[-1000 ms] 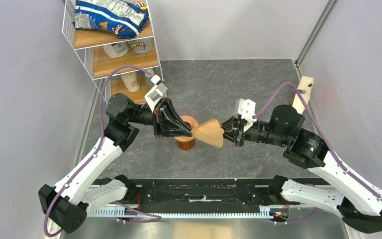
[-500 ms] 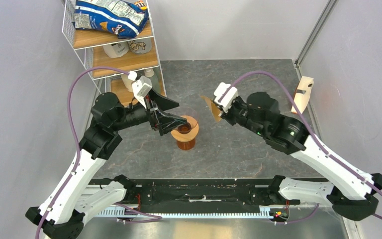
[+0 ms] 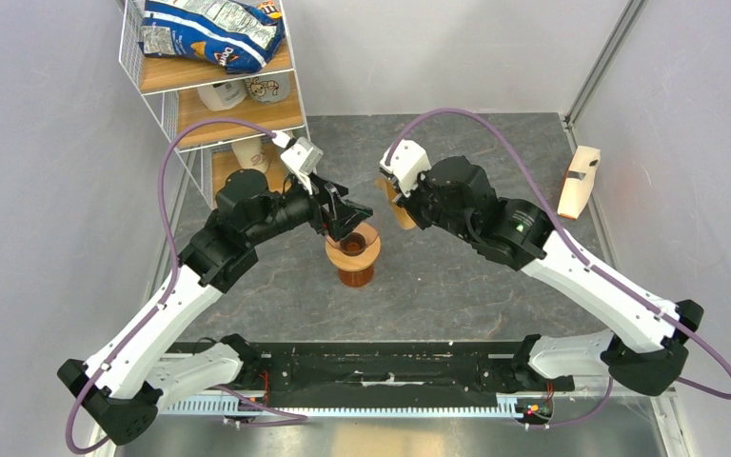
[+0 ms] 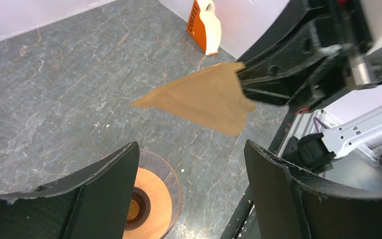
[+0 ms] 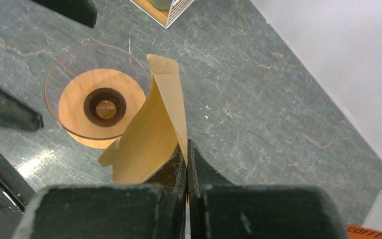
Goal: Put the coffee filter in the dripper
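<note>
The tan paper coffee filter (image 3: 402, 206) hangs in the air just right of the dripper, pinched at one edge by my shut right gripper (image 3: 407, 202). In the right wrist view the coffee filter (image 5: 151, 124) curls up from the right gripper (image 5: 186, 145), partly covering the dripper (image 5: 104, 107). The dripper (image 3: 353, 246), a light-wood ring with a dark hole, sits on an amber glass vessel (image 3: 354, 274). My left gripper (image 3: 346, 215) hovers open over the dripper's back-left rim, holding nothing. From the left wrist, the coffee filter (image 4: 204, 97) floats beyond the left gripper (image 4: 191, 146), with the dripper (image 4: 149, 204) below.
A wire shelf unit (image 3: 219, 86) with a chip bag, cups and bottles stands at the back left. A pale wooden stand marked COFFEE (image 3: 579, 181) leans by the right wall. A clear glass cone (image 5: 64, 74) rings the dripper's wood.
My left gripper opened and let go of the filter, then pulled back. The right arm moved the filter away toward the back and a little lower.
</note>
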Robot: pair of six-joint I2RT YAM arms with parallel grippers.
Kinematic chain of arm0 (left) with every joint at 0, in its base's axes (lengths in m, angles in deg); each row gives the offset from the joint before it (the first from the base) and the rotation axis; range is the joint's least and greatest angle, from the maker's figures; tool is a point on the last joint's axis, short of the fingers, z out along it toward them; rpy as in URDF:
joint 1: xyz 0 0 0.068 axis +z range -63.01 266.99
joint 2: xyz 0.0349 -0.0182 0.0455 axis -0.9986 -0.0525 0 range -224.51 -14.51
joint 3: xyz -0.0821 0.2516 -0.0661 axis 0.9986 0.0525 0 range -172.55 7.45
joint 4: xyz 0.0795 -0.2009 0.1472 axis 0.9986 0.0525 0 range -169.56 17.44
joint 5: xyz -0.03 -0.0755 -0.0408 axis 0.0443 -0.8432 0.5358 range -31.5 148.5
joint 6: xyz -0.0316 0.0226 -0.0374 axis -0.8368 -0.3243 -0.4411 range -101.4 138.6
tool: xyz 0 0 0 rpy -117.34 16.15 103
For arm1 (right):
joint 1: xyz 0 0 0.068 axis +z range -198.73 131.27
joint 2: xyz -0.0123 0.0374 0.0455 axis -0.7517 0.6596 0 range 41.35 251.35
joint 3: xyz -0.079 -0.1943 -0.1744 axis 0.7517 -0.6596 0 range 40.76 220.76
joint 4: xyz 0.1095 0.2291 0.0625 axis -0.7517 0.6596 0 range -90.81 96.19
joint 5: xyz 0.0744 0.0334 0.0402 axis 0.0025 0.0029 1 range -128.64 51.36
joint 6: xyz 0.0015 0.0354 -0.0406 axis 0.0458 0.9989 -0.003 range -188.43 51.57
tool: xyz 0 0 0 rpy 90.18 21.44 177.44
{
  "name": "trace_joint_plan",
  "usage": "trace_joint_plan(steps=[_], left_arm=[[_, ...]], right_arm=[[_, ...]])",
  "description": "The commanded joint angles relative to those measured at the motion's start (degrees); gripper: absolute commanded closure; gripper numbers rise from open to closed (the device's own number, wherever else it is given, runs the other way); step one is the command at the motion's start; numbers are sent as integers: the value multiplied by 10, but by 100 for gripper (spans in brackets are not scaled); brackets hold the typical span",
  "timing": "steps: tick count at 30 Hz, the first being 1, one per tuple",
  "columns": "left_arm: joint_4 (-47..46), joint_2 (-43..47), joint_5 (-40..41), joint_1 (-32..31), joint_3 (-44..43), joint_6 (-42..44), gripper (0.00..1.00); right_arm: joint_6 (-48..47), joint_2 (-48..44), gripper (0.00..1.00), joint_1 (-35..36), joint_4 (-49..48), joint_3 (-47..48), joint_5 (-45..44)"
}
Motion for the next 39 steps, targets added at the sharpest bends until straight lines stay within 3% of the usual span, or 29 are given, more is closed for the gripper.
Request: trace_joint_plan(steps=[1,12,28,32,34,36,39], left_arm=[[-53,-8,16,-15,-2,-20,17],[-39,-55,117,-39,-31,-7,25],[-21,-127,173,-61,-106,28,35],[-12,-138,202,-61,-117,27,48],[-7,-143,205,-61,-124,25,67],[-7,-145,206,-60,-127,11,96],[-23,-143,163,-46,-122,-44,98]], right_arm=[[76,31,100,1,-7,34,-30],[120,64,100,1,-20,58,-51],[126,70,100,9,-48,60,-118],[120,66,100,8,-49,61,-104],[115,66,100,9,-48,64,-91],[112,66,88,9,-49,66,-93],[108,63,64,8,-63,62,-124]])
